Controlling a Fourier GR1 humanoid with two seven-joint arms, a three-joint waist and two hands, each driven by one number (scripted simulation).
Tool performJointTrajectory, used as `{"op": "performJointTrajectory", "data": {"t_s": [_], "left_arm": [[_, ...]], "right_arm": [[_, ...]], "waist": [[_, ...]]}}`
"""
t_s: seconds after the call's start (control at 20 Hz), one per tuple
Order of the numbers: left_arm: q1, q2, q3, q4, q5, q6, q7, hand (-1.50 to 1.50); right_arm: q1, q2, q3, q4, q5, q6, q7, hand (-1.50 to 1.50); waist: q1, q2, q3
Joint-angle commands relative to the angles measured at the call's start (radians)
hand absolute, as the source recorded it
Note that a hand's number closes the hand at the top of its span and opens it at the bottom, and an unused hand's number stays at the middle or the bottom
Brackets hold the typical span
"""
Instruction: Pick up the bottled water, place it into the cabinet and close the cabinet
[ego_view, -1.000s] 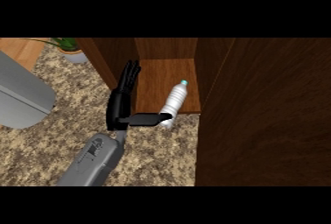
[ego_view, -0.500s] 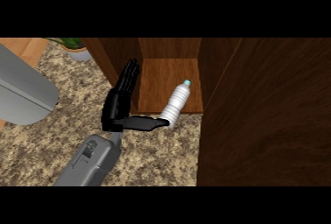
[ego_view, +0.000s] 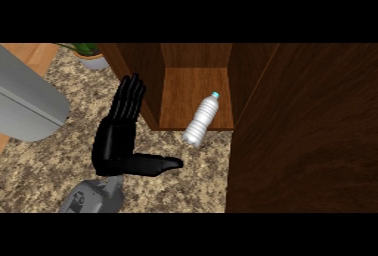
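Countertop of speckled brown stone (ego_view: 40, 170) meets an open dark wooden cabinet (ego_view: 193, 82). The black left hand (ego_view: 115, 142) is spread flat with straight fingers, holding nothing, near the clear plastic water bottle (ego_view: 201, 120).

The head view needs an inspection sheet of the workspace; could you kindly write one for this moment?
Surface: speckled stone counter.
Job's things: bottled water lies on its side, cap pointing into the cabinet, base jutting past the shelf's front edge; cabinet door stands open at the right.
Clutter: potted plant at the top left; grey object at the left edge.
Hands: left hand open, fingers straight, thumb out towards the bottle, not touching it; right hand not in view.
Cables: nothing seen.
Surroundings: orange-brown wood in the top left corner.
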Motion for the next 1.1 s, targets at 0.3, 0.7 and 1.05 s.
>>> {"op": "performJointTrajectory", "data": {"t_s": [0.3,0.7,1.05], "left_arm": [[0.332,0.027,-0.170,-0.374,-0.046,-0.010,0.039,-1.50],[0.499,0.113,-0.116,-0.523,0.006,-0.071,-0.023,-1.50],[0.696,0.200,0.000,-0.668,0.070,-0.119,-0.087,-1.50]], "right_arm": [[0.024,-0.101,-0.024,-0.074,-0.015,0.048,0.015,-1.50],[0.003,-0.194,0.149,-0.125,0.166,0.112,0.112,1.50],[-0.005,-0.228,0.267,-0.185,0.228,0.152,0.146,1.50]], "waist": [[0.003,-0.003,0.001],[0.013,-0.003,-0.001],[0.019,-0.005,-0.001]]}}
